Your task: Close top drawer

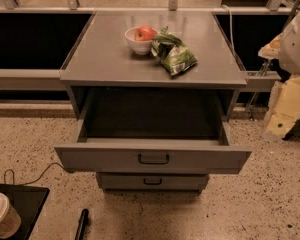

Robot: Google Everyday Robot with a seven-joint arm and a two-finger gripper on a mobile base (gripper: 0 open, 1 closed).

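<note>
The top drawer [152,159] is pulled far out of the grey cabinet [115,59]. Its long flat front panel faces me and has a dark loop handle [153,159] at its centre. Its deep dark box [152,114] looks empty. A narrower lower drawer front [152,182] with a smaller handle sits shut below it. My gripper [288,106] is at the right edge of the camera view, a white and yellowish shape to the right of the cabinet. It is apart from the drawer and not touching it.
On the cabinet top stand a white bowl with a red apple [141,38] and a green chip bag [173,54]. A paper cup [1,215] sits on a black tray at bottom left. A cable [35,176] and a dark stick-like object [81,224] lie on the speckled floor.
</note>
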